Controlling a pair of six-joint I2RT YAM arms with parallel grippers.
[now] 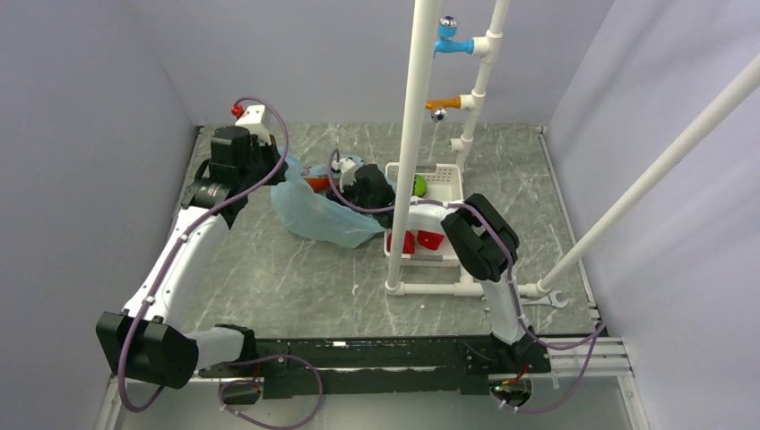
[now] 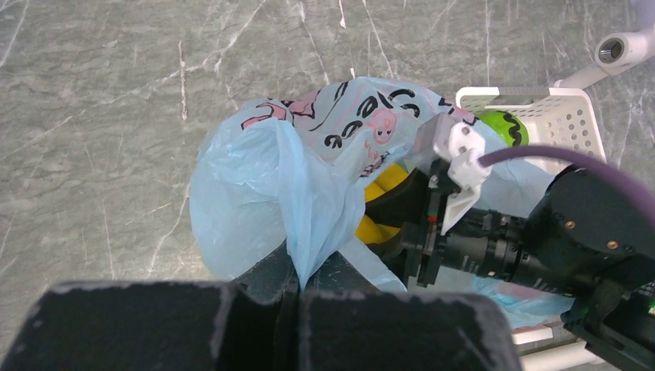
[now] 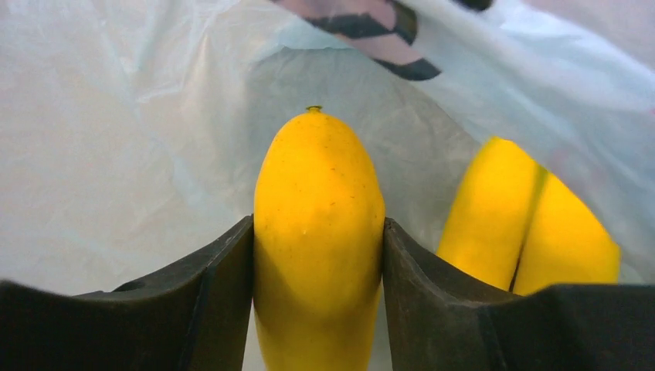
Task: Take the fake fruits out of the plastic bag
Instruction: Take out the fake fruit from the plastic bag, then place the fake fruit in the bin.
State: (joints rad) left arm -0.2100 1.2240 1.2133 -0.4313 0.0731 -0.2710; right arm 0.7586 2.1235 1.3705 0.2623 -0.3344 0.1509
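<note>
Right wrist view: the right gripper (image 3: pixel 318 228) presses both flanks of a yellow fruit (image 3: pixel 317 162) inside the plastic bag (image 3: pixel 116 116). A second yellow fruit (image 3: pixel 525 224) lies just beside it. The left gripper (image 2: pixel 297 297) pinches a fold of the bag. Risks: the glossy, tapered fruit could squirt free of the fingers, or the bag could snag and drag along on withdrawal.

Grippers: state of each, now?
Left gripper: shut, pinching a fold of the plastic bag.
Right gripper: closed on a yellow fake fruit inside the bag.
</note>
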